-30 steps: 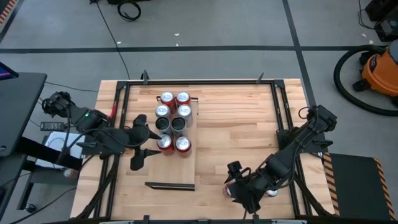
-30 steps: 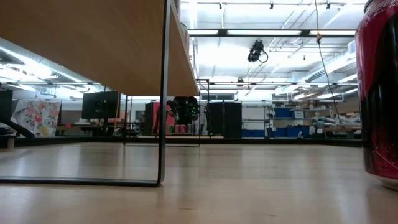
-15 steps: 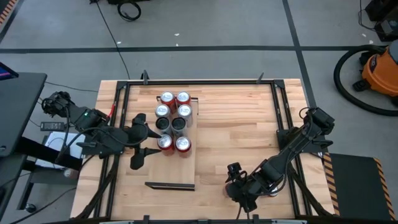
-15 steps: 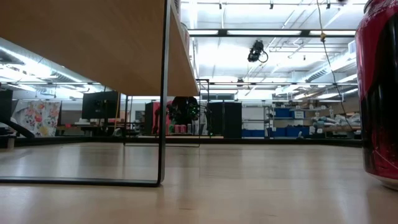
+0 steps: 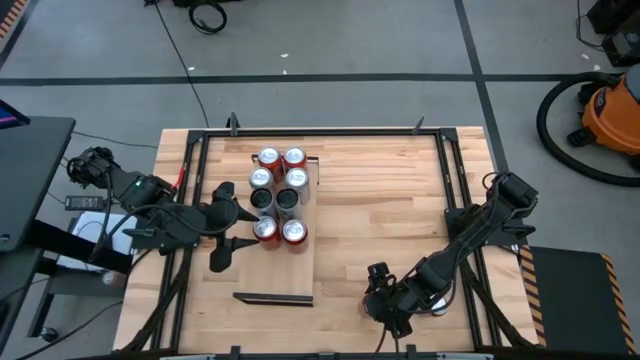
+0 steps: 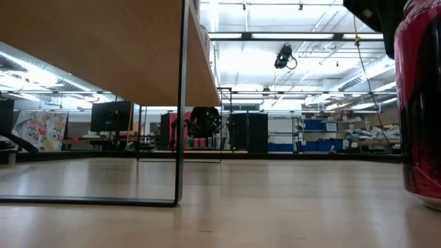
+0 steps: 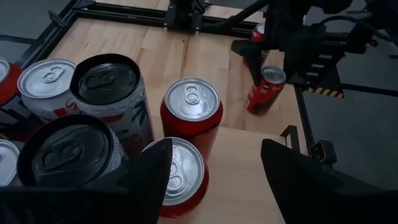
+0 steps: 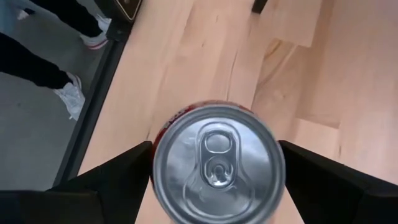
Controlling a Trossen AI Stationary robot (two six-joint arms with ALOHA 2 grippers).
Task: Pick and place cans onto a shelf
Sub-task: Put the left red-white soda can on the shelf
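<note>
Gleaming wooden tabletop (image 6: 275, 200), bright workshop beyond

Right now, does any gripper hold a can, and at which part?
No. The right gripper stands open around a red can, fingers beside its body. The left gripper is open by the shelf cans.

Lab hall: storage racks (image 6: 331, 134), ceiling lights (image 6: 275, 34)

Cans (image 5: 277, 190) crowd shelf (image 5: 298, 270) far half; near half bare, free for entry.
</note>
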